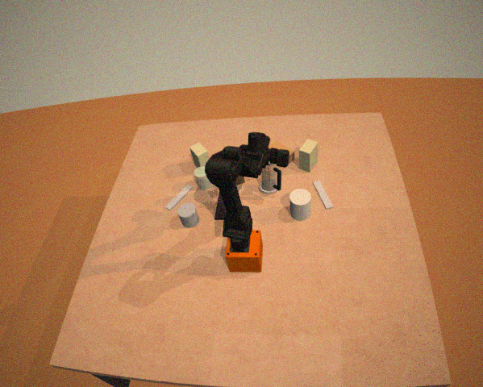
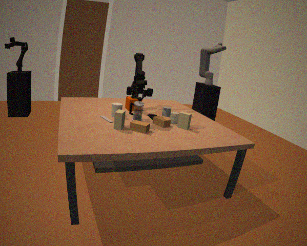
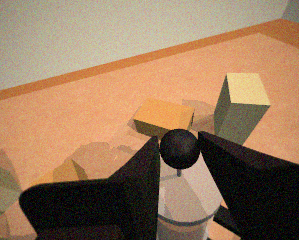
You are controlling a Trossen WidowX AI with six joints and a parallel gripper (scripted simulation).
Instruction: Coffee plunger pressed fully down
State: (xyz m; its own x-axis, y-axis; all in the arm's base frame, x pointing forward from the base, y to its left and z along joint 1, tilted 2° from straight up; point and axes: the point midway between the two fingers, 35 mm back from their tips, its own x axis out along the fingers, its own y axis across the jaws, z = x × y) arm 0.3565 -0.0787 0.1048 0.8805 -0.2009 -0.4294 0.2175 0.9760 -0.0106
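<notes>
Black parallel-jaw gripper (image 3: 179, 150) pinching the round black plunger knob (image 3: 179, 148), clear glass coffee press with black handle (image 1: 270, 180) upright directly beneath it, no readable writing anywhere, pale green block (image 3: 240, 106) just beyond.

One coffee press (image 1: 269, 181), three cylinders (image 1: 300, 204) — four blocks (image 1: 308, 155), two flat strips (image 1: 322, 193)

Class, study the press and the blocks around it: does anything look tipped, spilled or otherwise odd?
Nothing stands out. The press stands upright, the gripper is shut on its knob, and the blocks sit flat on the table.
</notes>
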